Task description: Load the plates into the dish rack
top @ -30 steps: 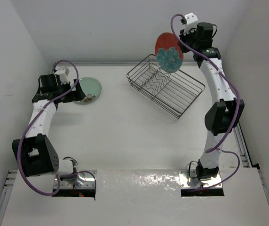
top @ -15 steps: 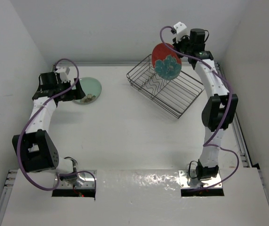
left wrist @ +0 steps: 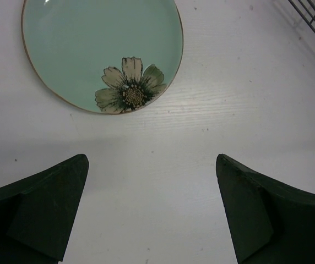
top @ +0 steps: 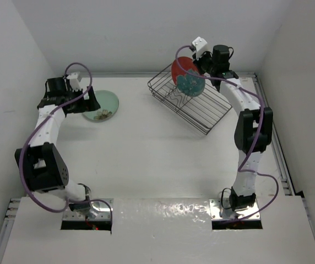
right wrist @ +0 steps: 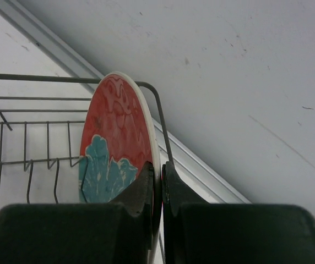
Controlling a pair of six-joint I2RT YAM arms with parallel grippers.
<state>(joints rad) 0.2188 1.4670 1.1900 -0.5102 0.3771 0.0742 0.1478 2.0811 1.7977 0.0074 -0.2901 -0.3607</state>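
My right gripper [top: 197, 67] is shut on the rim of the red plate [top: 186, 78] with the teal flower and holds it on edge inside the far end of the dark wire dish rack [top: 201, 110]. In the right wrist view the red plate [right wrist: 116, 148] stands upright between my jaws [right wrist: 158, 171], close to the rack's end wire [right wrist: 160, 118]. The mint green plate [top: 103, 105] lies flat on the table at the left. My left gripper [top: 86, 102] is open and empty just beside it. In the left wrist view the mint plate [left wrist: 99, 52] lies beyond my fingers [left wrist: 152, 165].
The back wall runs just behind the rack, with a metal rail [right wrist: 47, 41] along its foot. The left side wall stands close to the left arm [top: 47, 126]. A corner of the rack [left wrist: 314, 16] shows at the top right of the left wrist view.
My right gripper has moved left and down with the red plate, bringing it from above the rack's far edge into the rack. My left arm has shifted slightly near the mint plate.
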